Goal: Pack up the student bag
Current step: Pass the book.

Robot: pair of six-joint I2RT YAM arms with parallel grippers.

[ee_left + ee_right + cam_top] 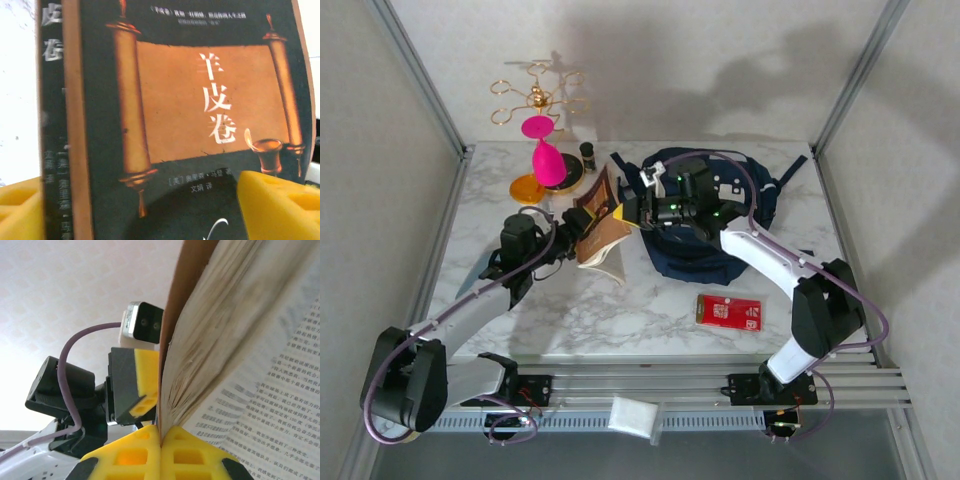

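Note:
The student bag (705, 250), navy blue, lies at the back right of the marble table. A book with a dark cover and an orange scroll picture (200, 110) is held up off the table just left of the bag (600, 228). My right gripper (161, 440) is shut on the book's cover edge, and the pages (240, 340) fan open to the right. My left gripper (145, 215) is open, its yellow fingers (275, 205) wide apart in front of the cover. One of its pads (146, 375) sits close beside the cover.
A pink goblet (545, 155), a gold wire rack (535, 95), an orange disc (525, 188) and a small dark bottle (587, 153) stand at the back left. A red box (729, 312) lies at the front right. A white pack (632, 415) rests on the front rail.

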